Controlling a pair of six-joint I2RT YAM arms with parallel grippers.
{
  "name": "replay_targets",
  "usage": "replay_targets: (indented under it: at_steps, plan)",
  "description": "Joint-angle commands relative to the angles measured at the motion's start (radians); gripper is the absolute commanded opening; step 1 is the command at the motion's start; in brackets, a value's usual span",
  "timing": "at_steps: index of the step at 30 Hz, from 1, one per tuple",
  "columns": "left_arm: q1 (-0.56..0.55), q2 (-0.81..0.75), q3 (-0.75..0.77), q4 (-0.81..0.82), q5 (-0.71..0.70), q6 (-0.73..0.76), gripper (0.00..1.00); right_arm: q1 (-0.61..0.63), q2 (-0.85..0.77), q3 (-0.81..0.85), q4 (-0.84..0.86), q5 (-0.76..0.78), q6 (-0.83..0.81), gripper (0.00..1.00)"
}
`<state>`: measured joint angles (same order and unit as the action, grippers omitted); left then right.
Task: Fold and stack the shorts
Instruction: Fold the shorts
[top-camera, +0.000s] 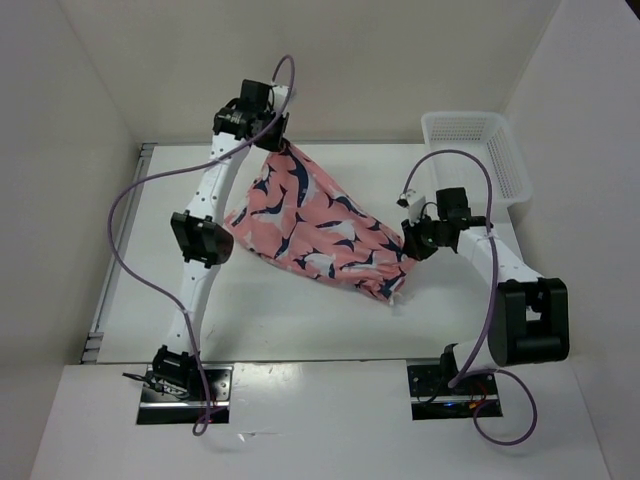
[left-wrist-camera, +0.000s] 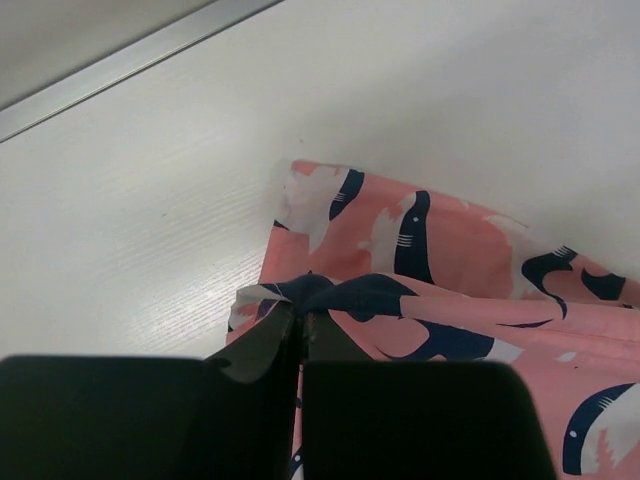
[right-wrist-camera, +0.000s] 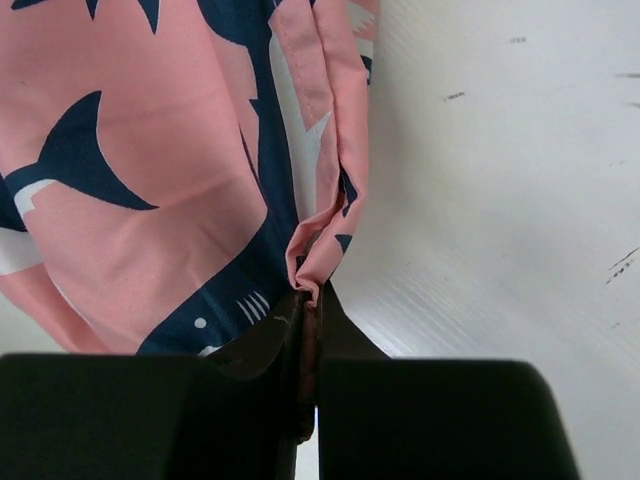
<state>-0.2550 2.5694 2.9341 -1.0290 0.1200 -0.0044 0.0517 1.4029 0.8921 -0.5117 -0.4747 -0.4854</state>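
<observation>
Top external view: we see the shorts (top-camera: 320, 225) spread between the two arms over the middle of the table (top-camera: 300, 325), running slantwise from far left to near right. The left gripper (top-camera: 279, 142) holds the far-left corner, and the right gripper (top-camera: 408, 248) holds the near-right corner. The fabric sags between them, and its lower edge touches the table. A white mesh basket (top-camera: 500, 165) sits at the far right corner, well apart from the shorts.

Left wrist view: we see the left jaws pressed together on a bunched fold of the cloth, with the rest of the shorts trailing away to the right onto the white tabletop.

Right wrist view: we see the right jaws closed to a narrow slit, pinching a pink hem fold. The printed cloth hangs up and to the left of the fingers.
</observation>
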Motion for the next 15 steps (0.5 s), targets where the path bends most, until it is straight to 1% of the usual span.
replay_targets:
  at_steps: [1,2,3,4,5,6,7,8,9,11,12,13,14,15]
  plan:
    - [-0.006,0.058,0.069,0.037,-0.098,0.004,0.00,-0.015,0.025,-0.028,0.022,0.056,0.010,0.01]
    - [-0.006,0.069,0.069,0.037,-0.098,0.004,0.02,-0.015,0.039,-0.028,0.022,0.074,0.025,0.21]
    - [-0.006,0.087,0.080,0.037,-0.098,0.004,0.04,-0.015,0.050,-0.028,0.050,0.093,0.040,0.44]
    - [-0.006,0.087,0.080,0.037,-0.111,0.004,0.30,-0.015,0.060,-0.018,0.064,0.114,0.057,0.72]
    - [-0.006,0.101,0.080,0.037,-0.124,0.004,0.53,-0.015,0.061,-0.009,0.076,0.161,0.070,0.90]
    - [-0.006,0.110,0.112,0.037,-0.125,0.004,0.71,-0.015,0.061,0.019,0.097,0.189,0.083,0.99]
    - [-0.006,0.126,0.137,0.037,-0.152,0.004,0.87,-0.015,0.070,0.037,0.098,0.217,0.084,0.99]
    - [-0.006,0.138,0.167,0.037,-0.163,0.004,0.99,-0.030,0.070,0.089,0.098,0.237,0.096,0.99]
    - [-0.006,0.138,0.198,0.024,-0.172,0.004,0.99,-0.044,0.070,0.123,0.088,0.237,0.106,0.99]
    - [0.003,0.079,0.181,-0.017,-0.172,0.004,0.99,-0.067,0.070,0.229,-0.019,0.179,0.119,0.99]
    - [0.023,0.062,0.171,-0.048,-0.145,0.004,0.99,-0.067,0.070,0.249,-0.068,0.098,0.101,0.99]
    - [0.039,0.046,0.162,-0.127,-0.111,0.004,0.99,-0.056,0.070,0.249,-0.143,0.070,0.091,0.99]
    - [0.068,0.016,0.095,-0.175,-0.027,0.004,0.99,-0.038,0.070,0.225,-0.158,0.061,0.091,0.99]
    - [0.077,0.005,0.041,-0.250,0.004,0.004,0.99,0.015,0.070,0.193,-0.168,0.061,0.071,0.99]
